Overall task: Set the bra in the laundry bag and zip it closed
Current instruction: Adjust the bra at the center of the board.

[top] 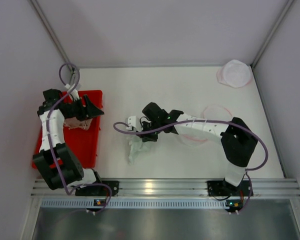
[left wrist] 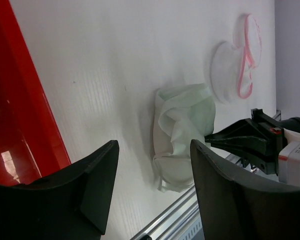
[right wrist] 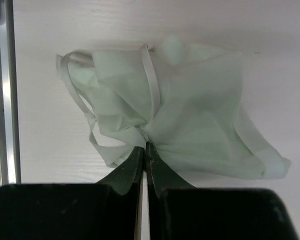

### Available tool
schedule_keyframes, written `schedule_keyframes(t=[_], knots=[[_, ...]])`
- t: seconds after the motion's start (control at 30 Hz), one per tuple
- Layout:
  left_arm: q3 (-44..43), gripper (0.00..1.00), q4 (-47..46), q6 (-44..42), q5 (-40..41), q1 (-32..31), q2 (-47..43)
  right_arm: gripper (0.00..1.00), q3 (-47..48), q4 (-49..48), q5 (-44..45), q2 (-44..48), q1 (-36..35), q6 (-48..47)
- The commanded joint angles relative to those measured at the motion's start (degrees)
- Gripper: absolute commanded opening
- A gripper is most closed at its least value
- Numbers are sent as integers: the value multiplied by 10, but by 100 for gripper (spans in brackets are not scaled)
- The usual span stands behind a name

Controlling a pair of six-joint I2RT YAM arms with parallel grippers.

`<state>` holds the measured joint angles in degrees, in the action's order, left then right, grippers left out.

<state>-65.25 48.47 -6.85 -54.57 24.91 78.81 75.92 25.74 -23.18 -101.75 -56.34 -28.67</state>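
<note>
The pale green bra (top: 135, 148) hangs crumpled over the white table near the middle front. My right gripper (top: 146, 134) is shut on a fold of it; in the right wrist view the closed fingertips (right wrist: 146, 148) pinch the fabric (right wrist: 190, 120), with the straps to the left. The white mesh laundry bag with pink trim (top: 216, 113) lies flat to the right, partly under my right arm. My left gripper (top: 91, 111) is open and empty over the red tray (top: 82, 142). Its view shows the bra (left wrist: 182, 130) and the bag (left wrist: 230, 75) beyond its jaws.
A second round white mesh bag with pink trim (top: 235, 73) sits in the back right corner. A pinkish garment (top: 72, 123) lies in the red tray under my left arm. An aluminium rail (top: 155, 187) runs along the near table edge. Grey walls enclose the table.
</note>
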Motion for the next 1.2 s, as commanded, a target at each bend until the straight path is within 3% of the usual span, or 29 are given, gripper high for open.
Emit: schedule_keyframes(t=[0.0,0.2,0.27,0.37,0.53,0.8,0.87,0.9,1.03,1.17], knots=[[18,64,-7,-19,-13,-27,-22,0,5,-70,2,-12,-25,15],[61,59,-7,-17,0,-46,-40,0,54,-78,14,-37,-30,42],[71,52,-8,-11,19,-71,-48,0,56,-68,7,-30,-30,40],[71,42,-7,7,25,-96,-54,0,35,-65,9,-17,-30,43],[70,37,-7,18,42,-100,-24,0,14,-83,9,-2,-27,59],[56,43,-1,38,46,-98,20,0,128,-69,-49,-55,-35,114],[60,50,10,40,46,-102,28,0,134,-67,-56,-64,-40,121],[63,58,14,41,46,-104,33,0,131,-68,-56,-70,-40,123],[65,64,17,44,56,-115,46,0,99,-94,-70,-68,-41,137],[42,65,17,53,67,-115,55,16,81,-116,-87,-74,-61,139]])
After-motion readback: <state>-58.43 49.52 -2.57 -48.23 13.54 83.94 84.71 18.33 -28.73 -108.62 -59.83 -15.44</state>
